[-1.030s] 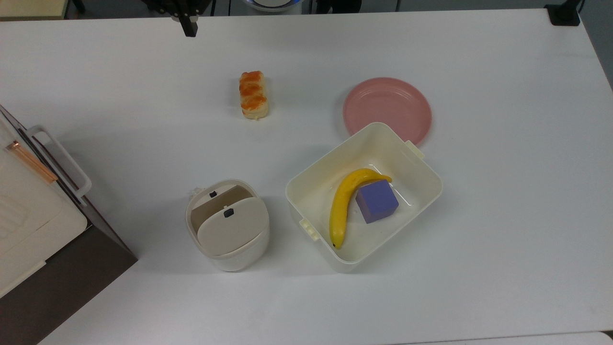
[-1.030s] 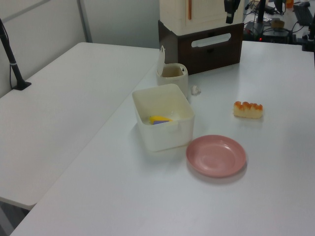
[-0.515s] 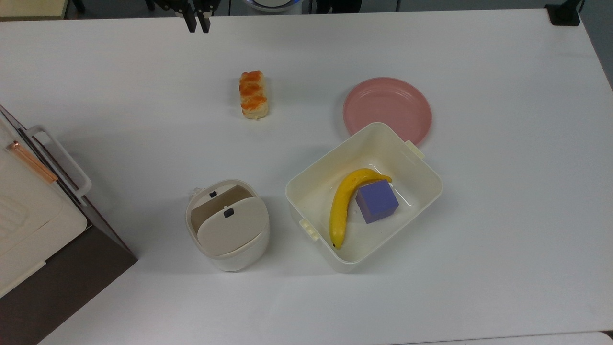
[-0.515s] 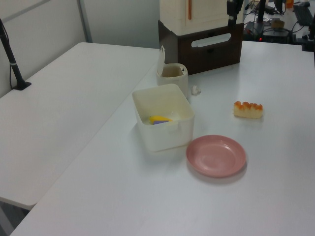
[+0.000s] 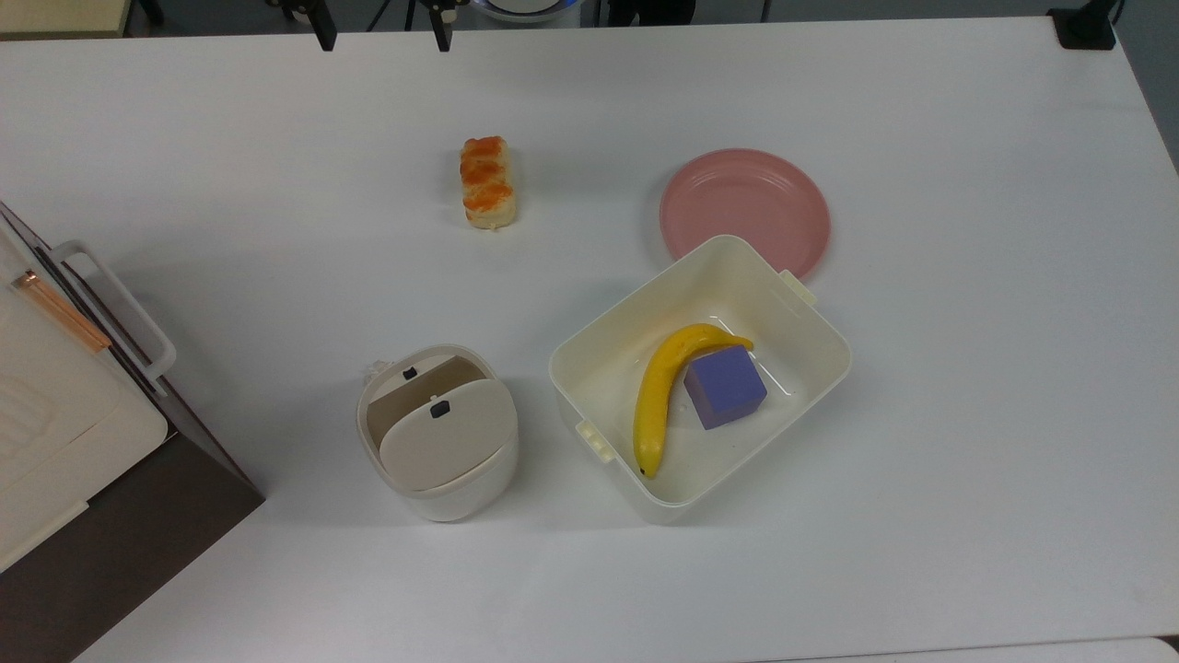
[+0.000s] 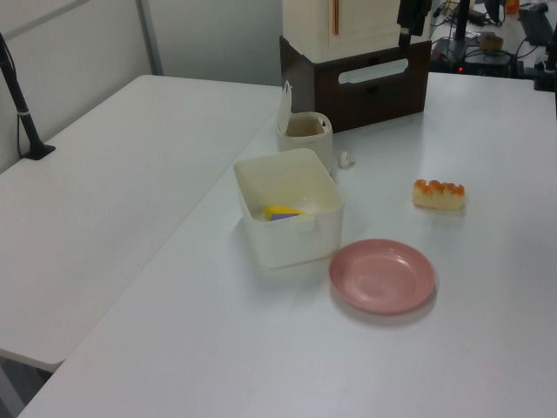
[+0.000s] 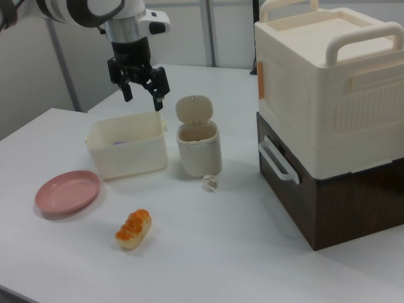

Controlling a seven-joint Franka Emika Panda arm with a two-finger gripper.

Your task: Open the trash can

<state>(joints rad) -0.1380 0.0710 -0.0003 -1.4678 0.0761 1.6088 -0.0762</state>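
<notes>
The trash can (image 5: 461, 488) is a small cream-white bin near the front left of the table's middle in the top view. Its flat lid (image 5: 447, 433) with a black button stands raised, and the brown inside shows behind it. In the right view the trash can (image 7: 199, 151) has its lid (image 7: 194, 108) upright. In the left view the trash can (image 6: 306, 139) stands before the brown box. My gripper (image 5: 382, 32) hangs open at the table's far edge in the top view, fingers wide apart, holding nothing. In the right view my gripper (image 7: 141, 99) hovers above the tub, to the right view's left of the can.
A cream tub (image 5: 603, 336) holds a banana (image 5: 659, 396) and a purple cube (image 5: 726, 387). A pink plate (image 5: 737, 203) lies behind it and a bread roll (image 5: 486, 181) nearby. A cream box on a brown box (image 7: 328, 95) stands beside the can. A paper scrap (image 7: 209, 183) lies near the can.
The gripper's fingers have spread from shut to wide open at the table's far edge. The trash can's lid stays raised and nothing else has moved.
</notes>
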